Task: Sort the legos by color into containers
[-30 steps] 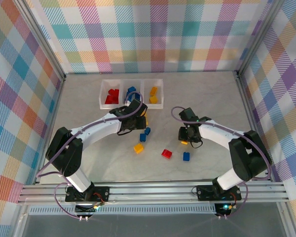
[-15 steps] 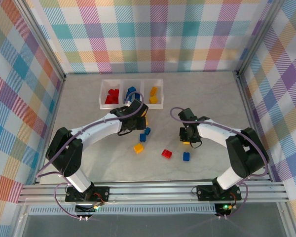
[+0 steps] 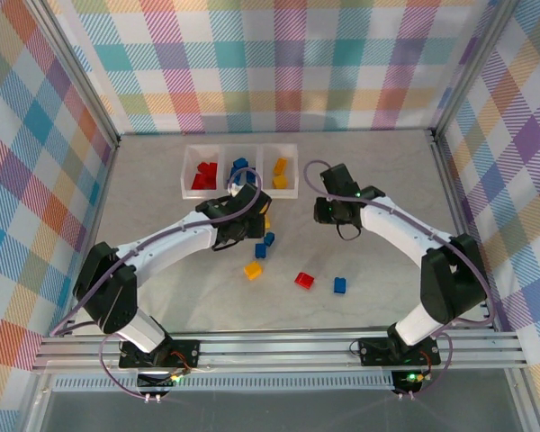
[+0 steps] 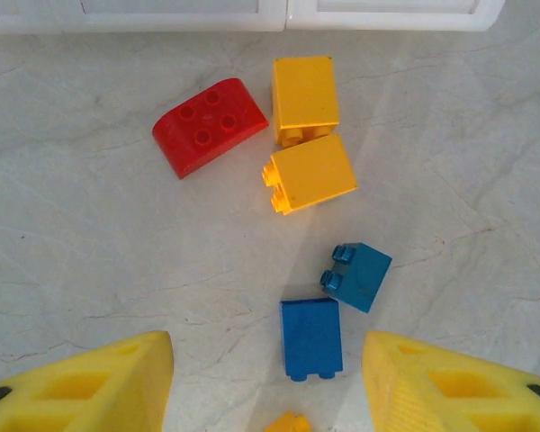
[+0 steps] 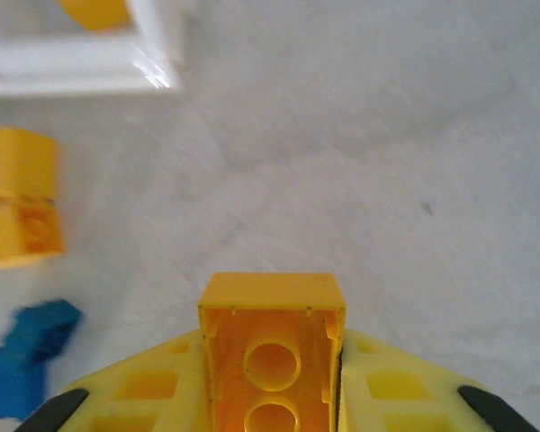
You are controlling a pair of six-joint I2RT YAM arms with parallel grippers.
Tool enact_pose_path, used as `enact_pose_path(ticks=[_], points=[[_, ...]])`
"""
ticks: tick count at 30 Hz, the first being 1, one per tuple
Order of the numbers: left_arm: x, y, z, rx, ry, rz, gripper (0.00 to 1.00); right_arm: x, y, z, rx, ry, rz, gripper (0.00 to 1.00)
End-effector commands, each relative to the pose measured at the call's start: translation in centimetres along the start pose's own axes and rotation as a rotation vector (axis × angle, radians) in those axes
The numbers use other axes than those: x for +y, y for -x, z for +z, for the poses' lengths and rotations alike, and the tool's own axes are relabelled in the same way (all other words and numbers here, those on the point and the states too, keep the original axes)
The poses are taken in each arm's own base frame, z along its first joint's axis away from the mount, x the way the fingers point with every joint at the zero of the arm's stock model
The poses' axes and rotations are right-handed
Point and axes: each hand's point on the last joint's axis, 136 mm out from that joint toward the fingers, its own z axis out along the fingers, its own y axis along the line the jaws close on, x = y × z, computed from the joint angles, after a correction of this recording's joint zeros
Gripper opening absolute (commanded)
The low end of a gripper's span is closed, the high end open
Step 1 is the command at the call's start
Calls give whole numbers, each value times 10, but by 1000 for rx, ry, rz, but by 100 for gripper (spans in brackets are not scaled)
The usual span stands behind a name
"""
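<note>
Yellow lego clamped between right fingers, apparently off the table, containers ahead-left

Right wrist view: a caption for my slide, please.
Right gripper shut on a yellow brick, tray corner ahead.

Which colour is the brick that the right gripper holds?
Yellow-orange; the brick shows best in the right wrist view.

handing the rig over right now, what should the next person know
Left tool: open, empty, over loose bricks by the tray.
Right tool: shut on a yellow brick, right of the tray.
Done: some reds, blues and yellows lie in separate compartments.
To do: drop the held brick in the yellow compartment, then sort the loose bricks on the table.
</note>
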Motion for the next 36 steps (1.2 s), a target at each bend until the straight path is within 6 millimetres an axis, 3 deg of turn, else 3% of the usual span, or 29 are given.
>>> enact_pose_path(ticks=[1,5,11,22,24,28,33,36], points=[[1,6,-18,-33,7,-7,57,28,28,-10,-48,83,-74,29],[2,9,-28,-52,17,-4,57,58,63,-13,-112,167,-113,29],[10,12,-40,-75,43,-8,57,90,106,7,-160,228,-164,30],[22,19,-68,-119,38,-18,58,129,157,77,-148,257,-183,32],[24,18,-70,-119,39,-15,58,132,162,90,-134,249,-191,33],[30,14,-73,-104,62,22,59,136,171,102,-128,241,-205,47],[33,13,-77,-99,68,41,62,135,174,100,-121,249,-211,62],[28,11,-75,-84,49,51,63,133,167,92,-107,247,-214,62]])
